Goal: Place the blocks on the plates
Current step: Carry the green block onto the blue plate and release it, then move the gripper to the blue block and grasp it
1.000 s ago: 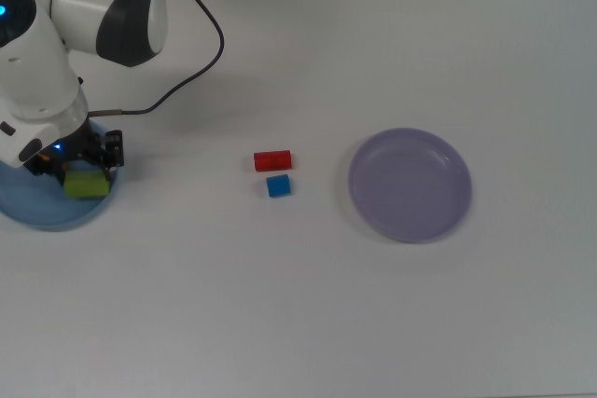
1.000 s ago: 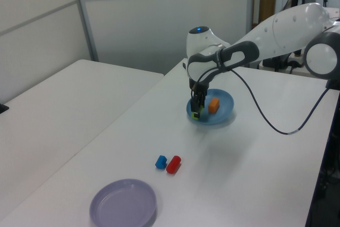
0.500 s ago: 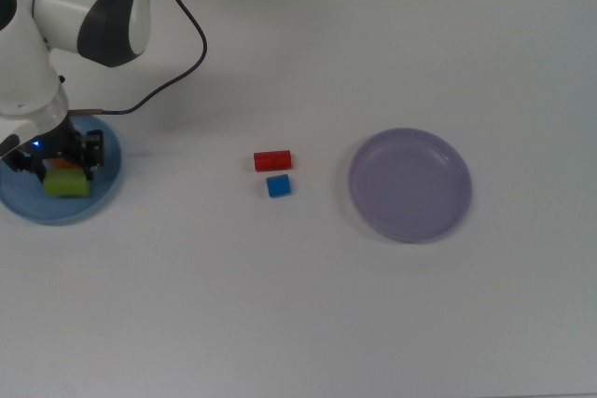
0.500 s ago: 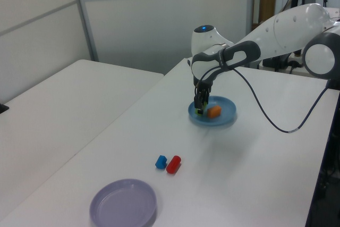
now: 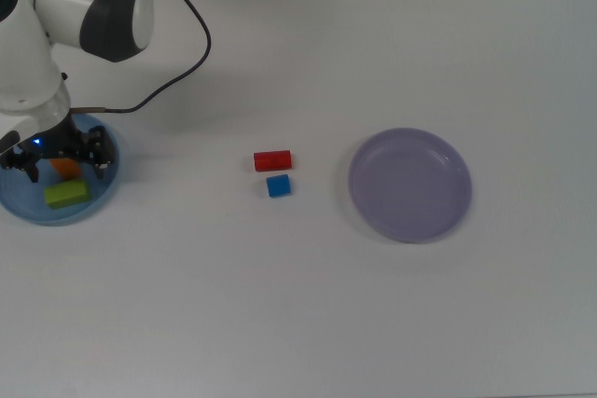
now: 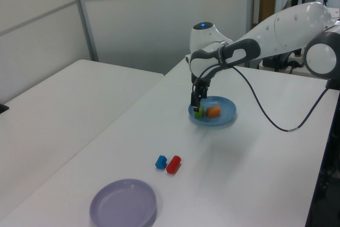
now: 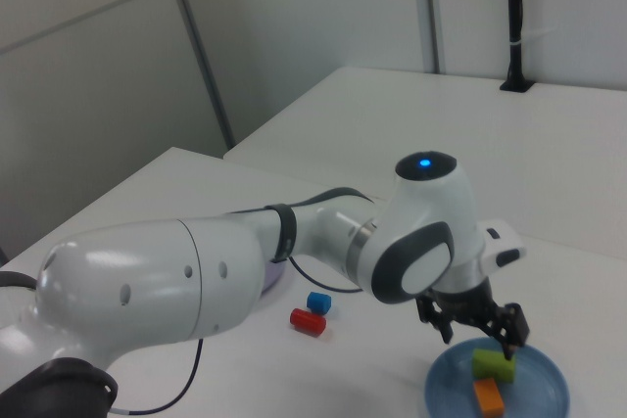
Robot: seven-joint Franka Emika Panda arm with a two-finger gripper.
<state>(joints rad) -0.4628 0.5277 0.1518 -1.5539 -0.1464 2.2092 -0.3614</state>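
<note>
The arm's shell point(image 7: 176, 291) looked like glossy white plastic. The lavender plate point(image 5: 410, 185) had a smooth, slightly shiny finish, and the table point(image 5: 373, 44) was matt white.

Wide bare tabletop point(image 5: 308, 314) all around the red block point(image 5: 272, 160) and blue cube point(image 5: 278, 185) (nearly touching each other, so no gap between them). Purple plate point(image 5: 410, 185) unoccupied. Over the blue plate point(image 5: 56, 210), hand point(image 5: 58, 157) and arm point(image 5: 84, 6) crowding above; black cable point(image 5: 191, 53) looping nearby.

Just the backdrop here

White table point(image 5: 373, 323) fills everything — a black post point(image 7: 514, 17) up at 1 o'clock in the right view.
</note>
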